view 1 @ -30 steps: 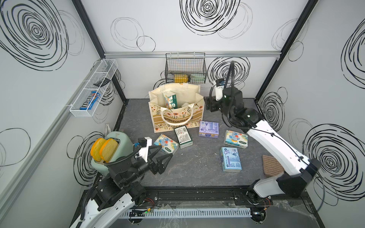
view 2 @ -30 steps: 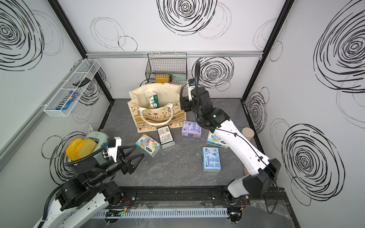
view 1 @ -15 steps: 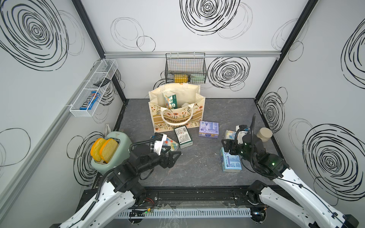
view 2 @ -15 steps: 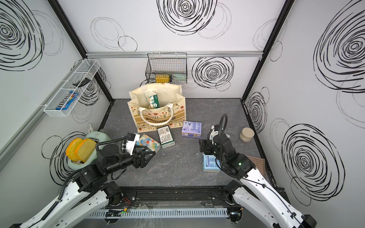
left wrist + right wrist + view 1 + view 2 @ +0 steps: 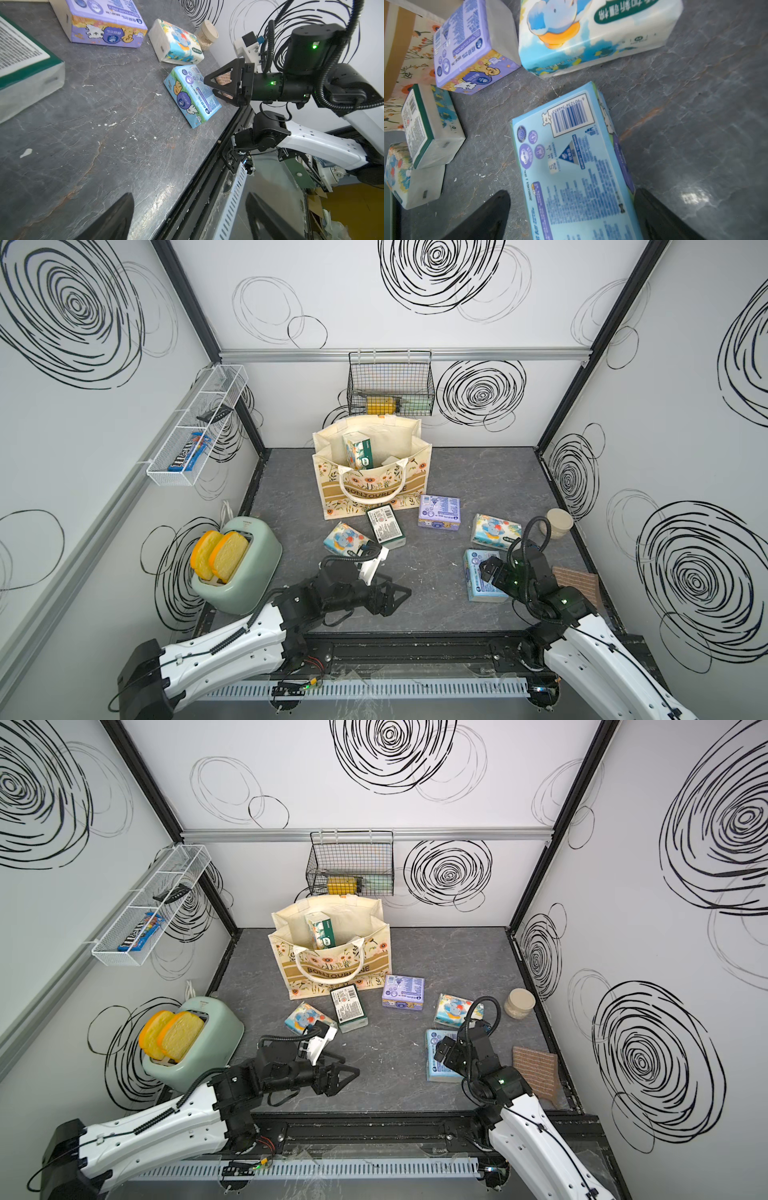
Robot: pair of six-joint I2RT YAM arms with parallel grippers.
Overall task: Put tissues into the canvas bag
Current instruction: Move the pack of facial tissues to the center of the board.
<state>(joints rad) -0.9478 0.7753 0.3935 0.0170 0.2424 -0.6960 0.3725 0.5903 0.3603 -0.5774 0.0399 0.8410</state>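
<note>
Count first: you have six tissue packs in sight, five flat on the dark grey marbled floor (image 5: 436, 572) and one in the cream floral-print canvas bag (image 5: 417, 489). By kind: two white-and-blue elephant-print soft packs, two dark green ones, one purple, one light blue.

Your right gripper (image 5: 571, 191) sits over the near end of the light blue plastic-wrapped pack (image 5: 577, 145), fingers (image 5: 488, 218) spread wide across its short width. That pack lies flat between them, not lifted. Its long axis runs front to back, text face up, barcode end pointing away from you.

Long axis of the purple pack (image 5: 439, 511) goes left to right, parallel to the bag front. Roughly the same for the right elephant pack (image 5: 494, 531), which lies near the one round beige lidded jar (image 5: 559, 522). Diagonal for the left elephant pack (image 5: 343, 537), just beside the dark green pack (image 5: 384, 524) on the floor. That green one runs front to back, label up, far end at the bag's foot.

Inside the bag the second green pack (image 5: 357, 450) stands on end, long axis upright. A pale corner beside it is too hidden to name. Bag itself stands upright at back centre, mouth up, lettered side facing you, under the one black wire basket (image 5: 390, 377).

Your left gripper (image 5: 395, 599) hovers over bare floor near the front edge, fingers (image 5: 116, 218) wide, nothing between them.
</note>
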